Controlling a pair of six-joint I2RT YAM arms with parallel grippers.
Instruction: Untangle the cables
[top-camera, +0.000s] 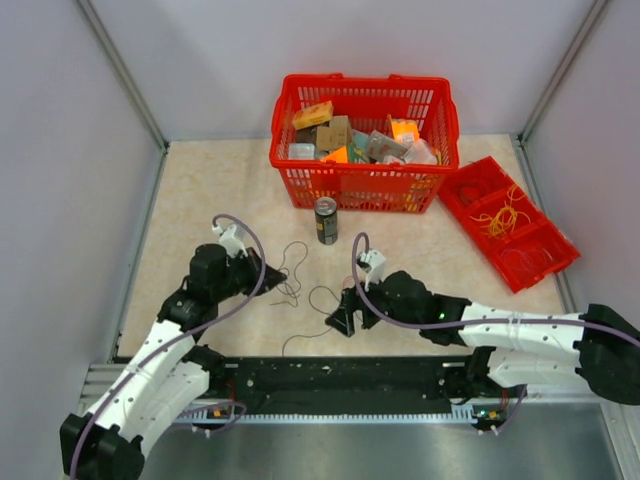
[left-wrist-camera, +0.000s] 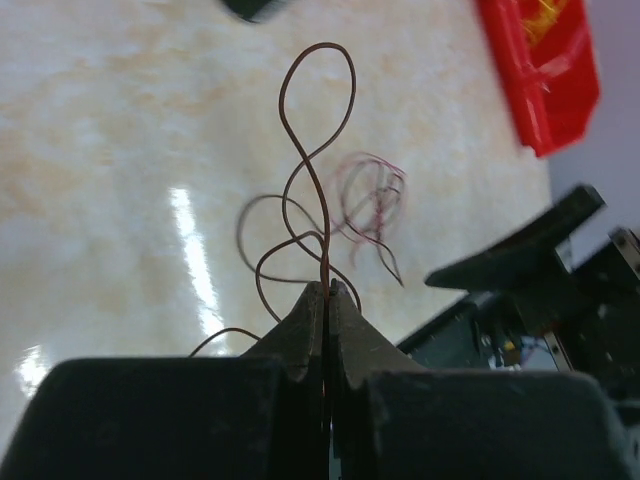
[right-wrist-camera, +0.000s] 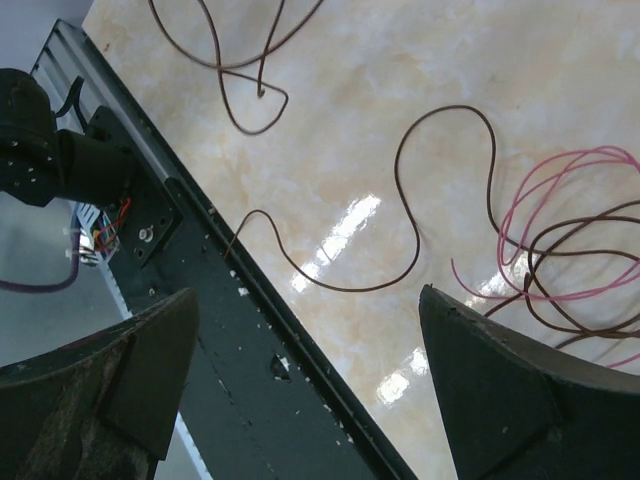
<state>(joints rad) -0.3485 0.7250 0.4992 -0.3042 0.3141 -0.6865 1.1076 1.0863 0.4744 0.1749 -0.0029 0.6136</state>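
Observation:
Several thin cables lie tangled on the marble table between my two arms. My left gripper (left-wrist-camera: 327, 292) is shut on a dark brown cable (left-wrist-camera: 318, 130), which rises from the jaw tips in a tall double loop. A blurred pink cable (left-wrist-camera: 372, 195) sits just behind it. From above, the left gripper (top-camera: 277, 272) is at the left edge of the wire tangle (top-camera: 293, 265). My right gripper (top-camera: 343, 322) stands open with nothing between its fingers (right-wrist-camera: 480, 370). It hovers over the table's near edge, with a brown cable (right-wrist-camera: 405, 175) and a pink cable (right-wrist-camera: 560, 185) on the table just beyond it.
A dark drink can (top-camera: 326, 220) stands upright behind the wires. A red basket (top-camera: 292, 170) full of packets is at the back. A red tray (top-camera: 462, 190) holding yellow wires lies at the right. The black rail (right-wrist-camera: 250, 350) runs along the near edge.

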